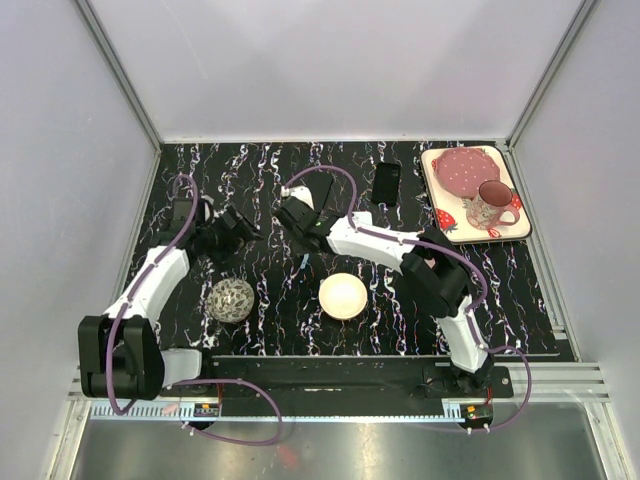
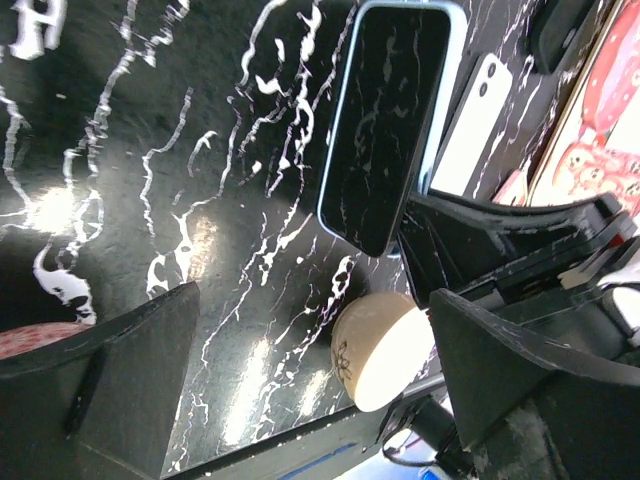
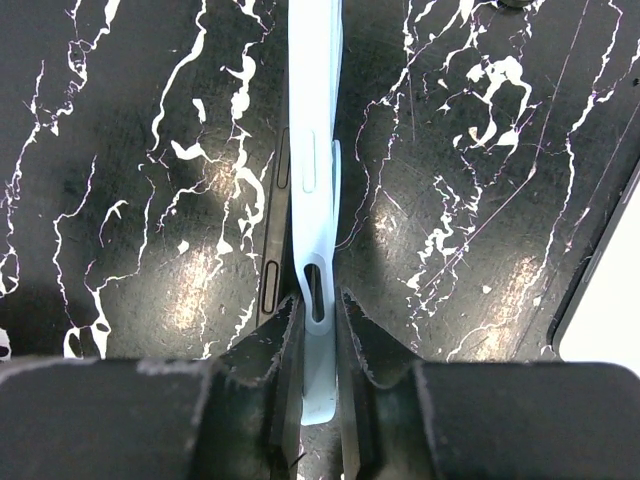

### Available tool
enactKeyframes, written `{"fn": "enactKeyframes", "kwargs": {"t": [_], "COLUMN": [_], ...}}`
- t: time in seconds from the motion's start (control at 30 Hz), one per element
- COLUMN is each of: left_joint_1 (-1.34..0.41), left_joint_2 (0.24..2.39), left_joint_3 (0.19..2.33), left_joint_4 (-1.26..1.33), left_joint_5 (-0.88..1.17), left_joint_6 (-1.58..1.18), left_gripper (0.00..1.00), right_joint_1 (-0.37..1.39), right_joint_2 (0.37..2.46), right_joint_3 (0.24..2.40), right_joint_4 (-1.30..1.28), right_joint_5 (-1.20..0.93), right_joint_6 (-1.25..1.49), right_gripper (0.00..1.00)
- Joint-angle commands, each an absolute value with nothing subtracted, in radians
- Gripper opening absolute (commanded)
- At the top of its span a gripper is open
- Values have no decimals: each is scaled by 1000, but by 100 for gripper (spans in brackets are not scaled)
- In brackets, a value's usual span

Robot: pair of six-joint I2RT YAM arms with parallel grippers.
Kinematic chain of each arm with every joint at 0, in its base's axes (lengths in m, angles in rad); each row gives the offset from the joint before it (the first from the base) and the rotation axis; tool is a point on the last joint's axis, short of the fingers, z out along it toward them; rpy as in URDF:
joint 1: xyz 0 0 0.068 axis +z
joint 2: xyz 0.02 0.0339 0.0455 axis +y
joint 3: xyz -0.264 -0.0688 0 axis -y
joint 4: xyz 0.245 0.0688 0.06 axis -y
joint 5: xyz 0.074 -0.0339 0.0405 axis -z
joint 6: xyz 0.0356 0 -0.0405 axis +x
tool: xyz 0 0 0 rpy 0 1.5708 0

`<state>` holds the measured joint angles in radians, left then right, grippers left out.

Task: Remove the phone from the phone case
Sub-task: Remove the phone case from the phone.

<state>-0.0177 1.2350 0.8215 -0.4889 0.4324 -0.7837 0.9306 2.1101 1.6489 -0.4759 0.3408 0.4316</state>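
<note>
The phone [image 2: 385,120], with a dark screen, sits in a light-blue case [image 3: 315,150] and stands on edge above the table. My right gripper [image 3: 318,300] is shut on the case's end, and the phone's dark side [image 3: 275,230] shows just left of the case wall. In the top view the case [image 1: 301,263] is a thin blue sliver below the right gripper [image 1: 300,238]. My left gripper [image 2: 312,300] is open and empty, facing the phone's screen from a short way off; it also shows in the top view [image 1: 243,228].
A cream bowl [image 1: 343,296] and a patterned bowl [image 1: 232,300] sit near the front. A black phone [image 1: 386,183] lies at the back. A tray [image 1: 440,215] at the back right holds a red plate [image 1: 462,170] and a mug [image 1: 490,207]. A white slab [image 2: 470,125] lies behind the case.
</note>
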Motion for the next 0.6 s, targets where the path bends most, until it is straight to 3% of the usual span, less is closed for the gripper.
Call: {"fn": "enactKeyframes", "kwargs": {"t": [0.0,0.2,0.57], "left_joint_1": [-96,-158,-163], "left_joint_2": [1265,1311,1310], "left_joint_3": [825,827,808], "left_joint_4": [-410,-384,-348], "left_joint_5": [414,405,411], "left_joint_6": [-784,-787,-793], "left_gripper": [99,98,97], "right_joint_1": [904,890,890], "right_joint_2": [2183,2221,2281], "right_joint_3": [1654,1678,1706], "right_joint_4": [-407,-405,-423], "right_joint_5": [244,192,152], "right_joint_6": [482,486,485], "right_gripper": [22,24,37]}}
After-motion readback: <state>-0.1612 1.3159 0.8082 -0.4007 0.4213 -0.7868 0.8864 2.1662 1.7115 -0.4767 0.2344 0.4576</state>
